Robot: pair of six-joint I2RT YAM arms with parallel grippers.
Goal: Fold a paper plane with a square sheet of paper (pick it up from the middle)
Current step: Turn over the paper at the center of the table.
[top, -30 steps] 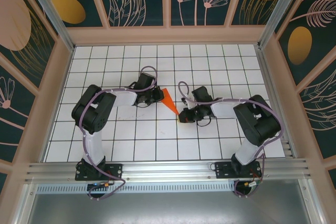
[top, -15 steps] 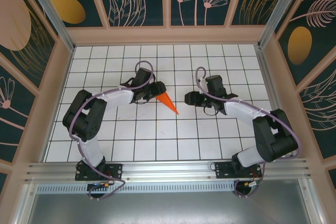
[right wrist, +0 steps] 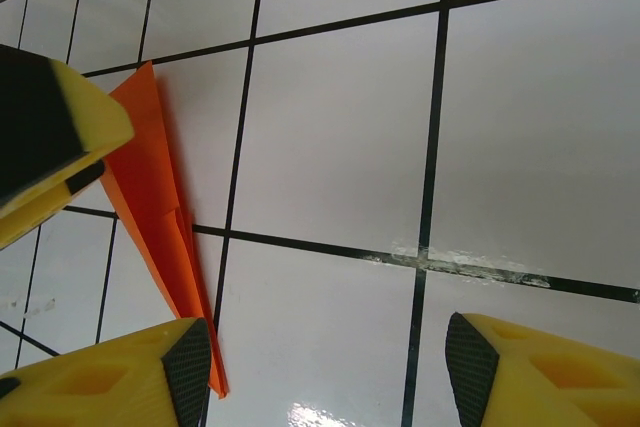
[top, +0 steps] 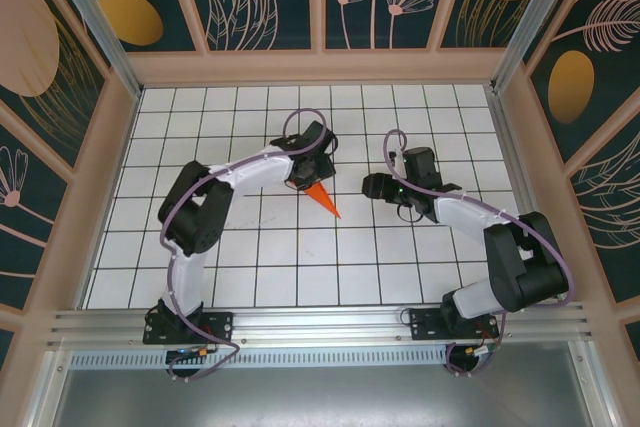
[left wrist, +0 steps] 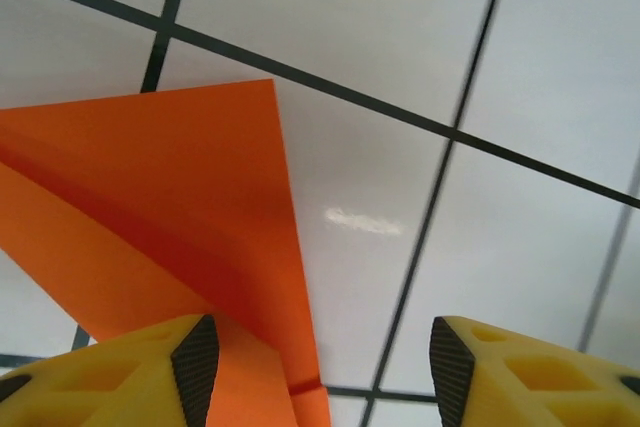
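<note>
The orange paper, folded into a slim pointed paper plane, lies flat on the white grid table with its tip pointing to the near right. My left gripper hovers over its wide end. In the left wrist view the jaws of the left gripper stand open, and the paper plane reaches under the left finger. My right gripper is about one tile to the right of the plane. It is open over bare tile, with the paper plane beside its left finger.
Wooden-framed patterned walls close the table in on three sides, and a metal rail runs along the near edge. A yellow finger of the left gripper juts into the right wrist view, above the plane.
Both grippers have opened. The right arm has swung back to the right, away from the plane's tip. The left arm has moved right, over the wide end. The plane now lies on the table.
</note>
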